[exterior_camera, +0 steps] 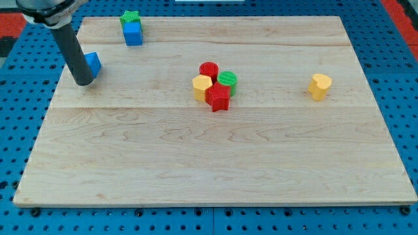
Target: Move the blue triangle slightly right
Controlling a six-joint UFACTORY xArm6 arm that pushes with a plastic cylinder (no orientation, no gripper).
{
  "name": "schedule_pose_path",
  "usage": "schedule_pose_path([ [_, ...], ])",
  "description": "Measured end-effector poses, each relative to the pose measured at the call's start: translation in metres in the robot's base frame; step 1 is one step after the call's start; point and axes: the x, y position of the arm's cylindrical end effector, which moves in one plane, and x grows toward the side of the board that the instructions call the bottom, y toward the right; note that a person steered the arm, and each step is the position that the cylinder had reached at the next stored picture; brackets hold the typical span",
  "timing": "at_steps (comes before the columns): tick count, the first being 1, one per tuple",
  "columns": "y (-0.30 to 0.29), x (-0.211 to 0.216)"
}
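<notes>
my tip (83, 82) is sitting at the view's left edge of the wooden board (215, 170), right up against the blue triangle (93, 63), which is peeking out from behind the rod on its right side. there are no jaws to speak of here, just a bare rod, so nothing is being clamped; it is only touching or nearly touching the block's left flank. to do this well, i am judging the push should be going straight toward the view's right, short and slow, with the rod staying centred on the block's left face so it is not spinning off. only a nudge is wanted, stopping well short of the cluster in the middle: red cylinder (209, 70), green cylinder (228, 80), yellow block (202, 85), red star (218, 98). the triangle is partly hidden, so its long axis is hard to call; what is showing seems to be pointing toward the view's right
</notes>
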Motion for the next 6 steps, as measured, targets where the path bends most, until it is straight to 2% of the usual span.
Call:
schedule_pose_path([
  [1,-0.028,-0.066],
  [2,-0.056,-0.087],
  [4,-0.052,-0.065],
  [5,0.009,-0.063],
  [6,0.003,-0.045],
])
